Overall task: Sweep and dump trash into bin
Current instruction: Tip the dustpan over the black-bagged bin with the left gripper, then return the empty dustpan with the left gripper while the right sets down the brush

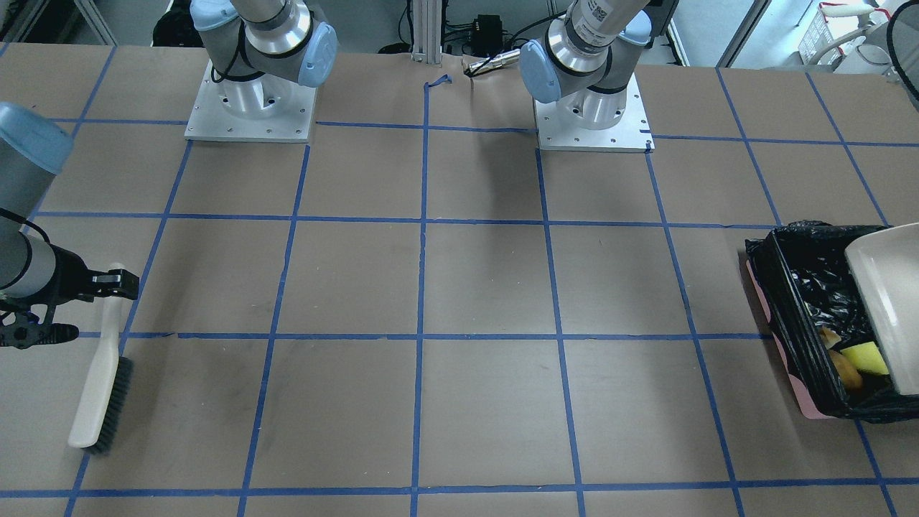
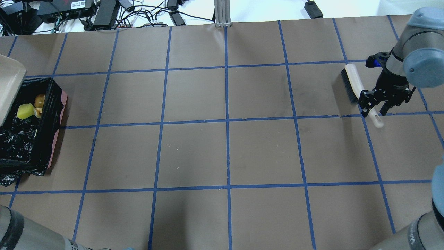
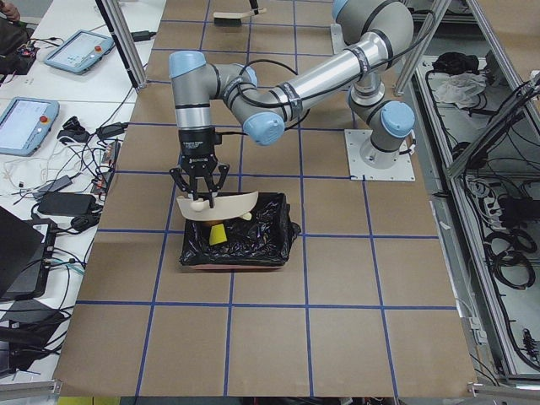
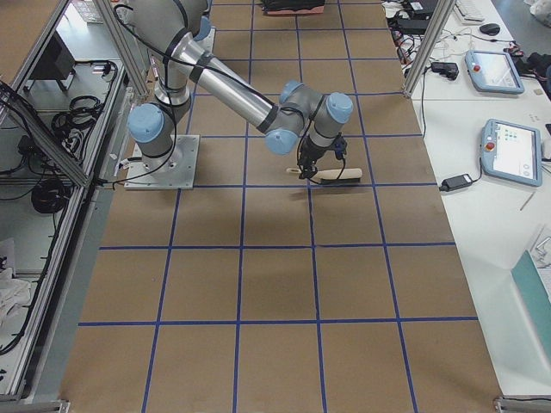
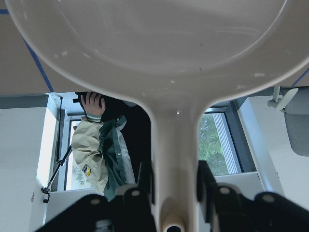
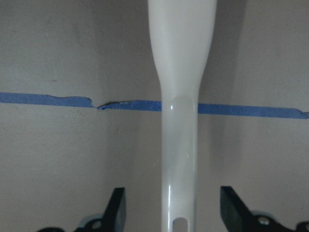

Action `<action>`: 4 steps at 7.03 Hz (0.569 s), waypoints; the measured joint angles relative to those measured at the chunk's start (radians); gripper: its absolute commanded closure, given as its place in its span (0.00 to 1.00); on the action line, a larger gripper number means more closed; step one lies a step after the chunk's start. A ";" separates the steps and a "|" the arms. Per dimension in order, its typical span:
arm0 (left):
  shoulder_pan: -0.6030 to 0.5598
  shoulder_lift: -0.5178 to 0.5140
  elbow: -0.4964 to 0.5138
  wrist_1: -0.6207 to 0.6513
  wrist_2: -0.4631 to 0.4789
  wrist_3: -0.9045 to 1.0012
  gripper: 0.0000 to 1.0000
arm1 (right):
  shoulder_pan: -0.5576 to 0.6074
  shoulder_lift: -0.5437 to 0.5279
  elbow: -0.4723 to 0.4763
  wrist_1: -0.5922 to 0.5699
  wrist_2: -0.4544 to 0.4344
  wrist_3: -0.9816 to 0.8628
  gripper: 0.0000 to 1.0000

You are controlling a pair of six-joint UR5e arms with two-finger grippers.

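Note:
The pink bin (image 1: 810, 404) with its black bag stands at the table's end; it also shows in the overhead view (image 2: 57, 139) and the left view (image 3: 253, 245). Inside lie the yellow-green sponge (image 1: 865, 357) (image 2: 25, 111), the potato (image 1: 846, 369) (image 2: 40, 100) and the croissant piece (image 1: 831, 336). My left gripper (image 5: 175, 179) (image 3: 199, 187) is shut on the handle of the beige dustpan (image 5: 154, 48) (image 1: 887, 301) and holds it tilted over the bin. My right gripper (image 6: 173, 193) (image 2: 374, 107) is open, its fingers straddling the handle of the white brush (image 6: 181, 96) (image 2: 353, 83) (image 1: 100, 380), which lies on the table.
The table is brown paper with a blue tape grid (image 2: 227, 121). The two arm bases (image 1: 251, 108) (image 1: 592, 115) stand at the robot's edge. Cables and power supplies (image 2: 86, 10) lie past the far edge.

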 measured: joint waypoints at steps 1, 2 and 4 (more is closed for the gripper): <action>-0.042 0.016 0.000 -0.066 -0.054 -0.050 1.00 | 0.000 0.000 0.000 -0.001 0.000 0.001 0.11; -0.082 0.026 -0.004 -0.122 -0.117 -0.116 1.00 | 0.000 0.000 -0.001 -0.002 0.000 0.003 0.11; -0.165 0.017 -0.019 -0.181 -0.222 -0.262 1.00 | 0.000 0.000 -0.001 -0.001 0.001 0.003 0.11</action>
